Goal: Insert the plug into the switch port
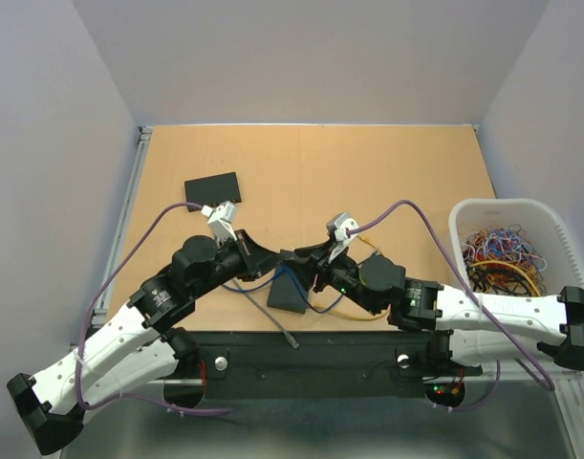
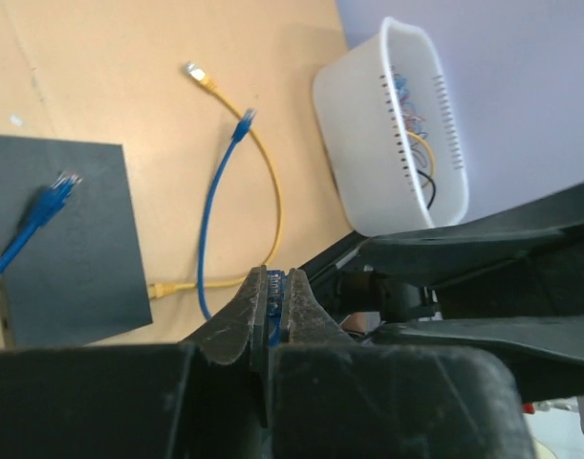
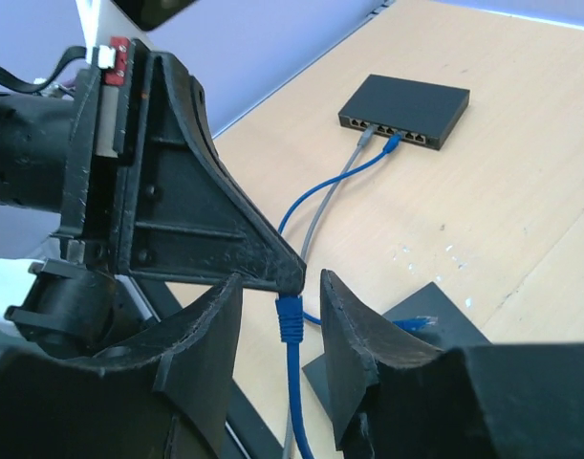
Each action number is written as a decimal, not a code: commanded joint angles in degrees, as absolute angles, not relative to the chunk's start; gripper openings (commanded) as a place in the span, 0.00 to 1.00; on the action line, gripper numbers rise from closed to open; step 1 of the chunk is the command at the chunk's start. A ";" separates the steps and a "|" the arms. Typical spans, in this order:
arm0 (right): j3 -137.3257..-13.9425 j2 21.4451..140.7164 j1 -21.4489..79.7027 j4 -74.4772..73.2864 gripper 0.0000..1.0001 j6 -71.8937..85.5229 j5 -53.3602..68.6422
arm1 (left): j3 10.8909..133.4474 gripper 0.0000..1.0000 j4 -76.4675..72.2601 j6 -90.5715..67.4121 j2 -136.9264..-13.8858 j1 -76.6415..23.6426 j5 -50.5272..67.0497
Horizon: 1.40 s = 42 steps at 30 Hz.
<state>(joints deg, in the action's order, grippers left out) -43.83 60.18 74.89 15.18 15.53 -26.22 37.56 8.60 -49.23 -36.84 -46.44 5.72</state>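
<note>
Your left fingers (image 2: 236, 325) are clenched on the blue plastic network plug (image 3: 290, 318) by their very tips. Your right fingers (image 3: 356, 330) stand released, one on each side of the lead just below it, and I can see no contact. That is the first hazard: if you swing the left arm away before the right fingers back off, they will likely catch the lead and twist the plug in so thin a pinch, or pull it free. The flat black network switch (image 1: 212, 186) lies toward the far-left corner of the tan wooden table (image 1: 368, 172), well apart from the plug. It sits beside the left wrist rather than ahead of it, so expect a wide turn. A grey cable (image 3: 361, 142) and a blue cable (image 3: 391, 145) already fill two ports, and crowding them could knock the plug askew. The switch also looks loose enough to slide under a push. The trailing lead may drag over the dark grey flat pad (image 2: 72, 258) and the yellow cable (image 2: 276, 201) near the near edge. Open room lies through the middle and along the far edge. The white perforated plastic basket (image 2: 368, 143) at the right edge is out of your way.
</note>
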 commanded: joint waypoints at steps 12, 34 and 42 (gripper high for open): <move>-44.03 62.58 75.15 12.92 0.42 14.06 -26.81 | 41.57 0.00 10.55 -49.31 -38.23 -46.41 2.99; -43.33 65.92 75.15 16.00 0.34 16.35 -27.77 | 40.08 0.00 8.52 -49.57 -38.76 -46.32 4.04; -43.33 66.45 75.06 17.22 0.25 16.61 -27.51 | 40.08 0.00 8.53 -49.48 -38.50 -46.32 4.04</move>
